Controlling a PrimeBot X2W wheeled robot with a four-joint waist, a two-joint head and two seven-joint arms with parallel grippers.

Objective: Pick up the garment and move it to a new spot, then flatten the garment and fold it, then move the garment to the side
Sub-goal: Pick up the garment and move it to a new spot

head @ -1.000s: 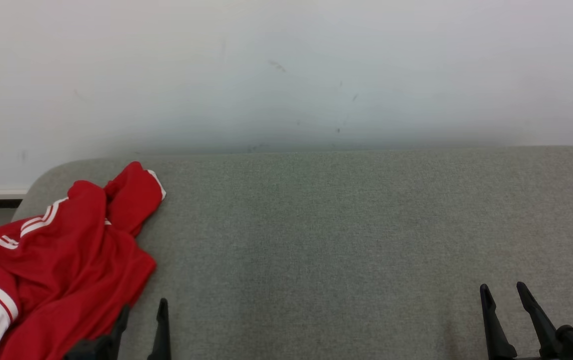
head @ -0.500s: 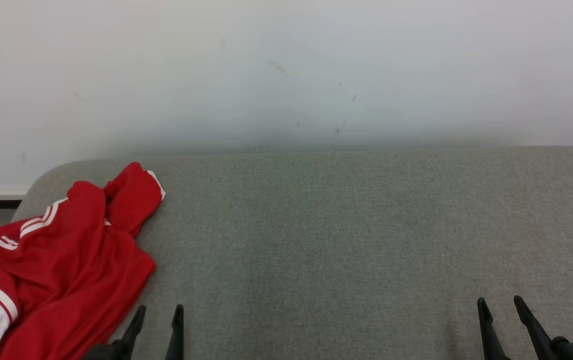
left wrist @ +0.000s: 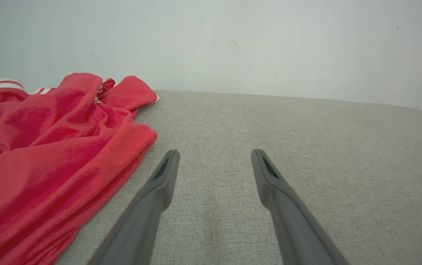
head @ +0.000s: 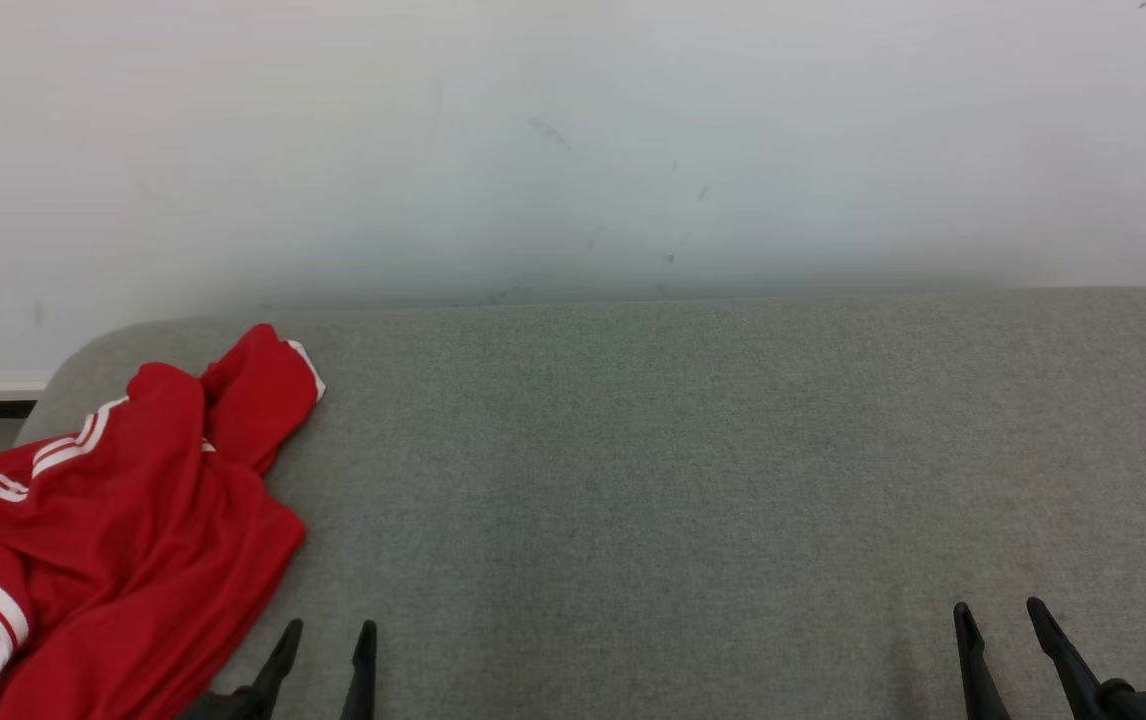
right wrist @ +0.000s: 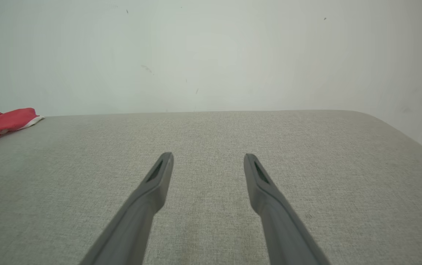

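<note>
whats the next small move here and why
Probably shift the left gripper leftward onto the near edge of the red garment. Its jaws stand open and empty just beside the crumpled cloth, not touching it, while the right gripper, also open, sits far across the grey cushion. The garment lies bunched at the cushion's left end, not yet picked up.

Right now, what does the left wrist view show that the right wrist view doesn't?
Left wrist view: the open left gripper, with the crumpled red garment bulking close beside it and its striped cuff at the back. Right wrist view: the open right gripper over bare cushion, and the cushion's rounded far corner. Both: the garment's white-edged sleeve end, the grey cushion and the white wall.
</note>
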